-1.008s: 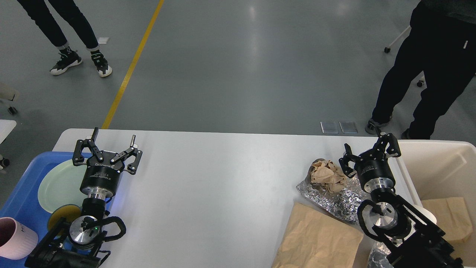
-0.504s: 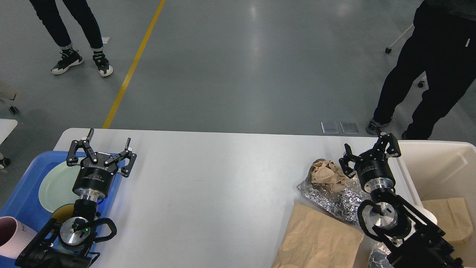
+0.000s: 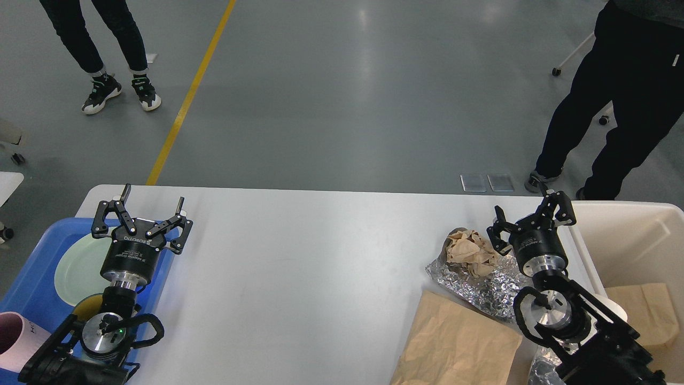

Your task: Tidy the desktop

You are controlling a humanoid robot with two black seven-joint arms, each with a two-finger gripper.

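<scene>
The desktop (image 3: 320, 256) is a wide white tabletop. My left gripper (image 3: 153, 195) hovers open over its left end, beside the blue tray (image 3: 32, 267), with nothing between its fingers. Open and empty as well, my right gripper (image 3: 526, 209) stands at the right end, just right of a crumpled brown paper ball (image 3: 470, 250). That ball rests on a crinkled foil sheet (image 3: 470, 286). A flat brown paper bag (image 3: 454, 342) lies at the front right, overlapping the foil.
The blue tray holds a pale green plate (image 3: 77, 262), a pink cup (image 3: 16, 337) and a yellow round item (image 3: 88, 306). A cream bin (image 3: 630, 240) at the right holds a brown bag (image 3: 641, 310). Two people stand beyond the table.
My left gripper has moved left, staying open. The right arm has not moved. The person at the upper left shifted their feet.
</scene>
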